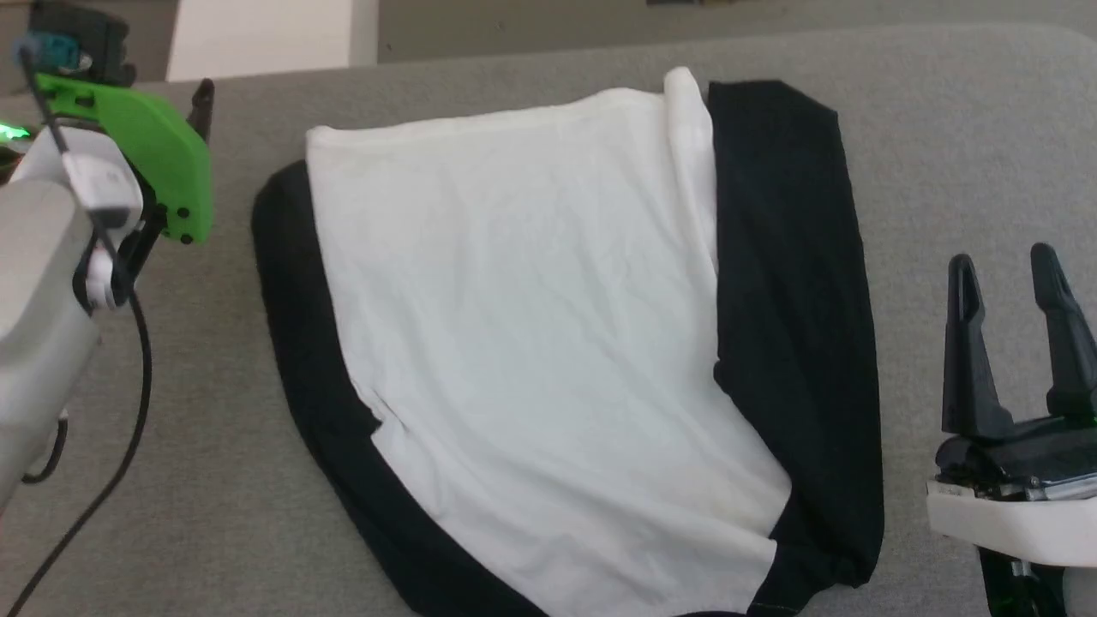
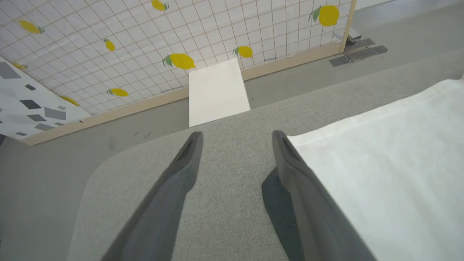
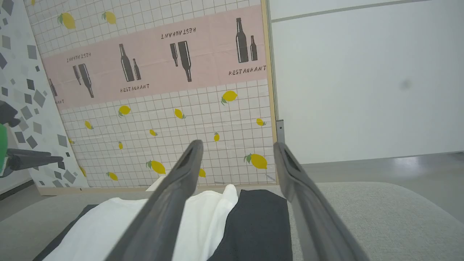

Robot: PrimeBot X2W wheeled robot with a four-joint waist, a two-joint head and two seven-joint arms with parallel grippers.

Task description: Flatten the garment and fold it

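On the desk [image 1: 943,128] my left tool [image 2: 235,135] and right tool [image 1: 1001,257], spread and empty, flank the garment [image 1: 531,326]; I'd pinch matching corners.

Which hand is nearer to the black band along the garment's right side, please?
Right. The right hand is open just right of the black band, apart from it; the left hand is open by the garment's far-left corner.

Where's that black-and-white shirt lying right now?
In the head view the shirt lies mid-picture on the grey table, between the left gripper on its left and the right gripper at lower right, both with jaws open.
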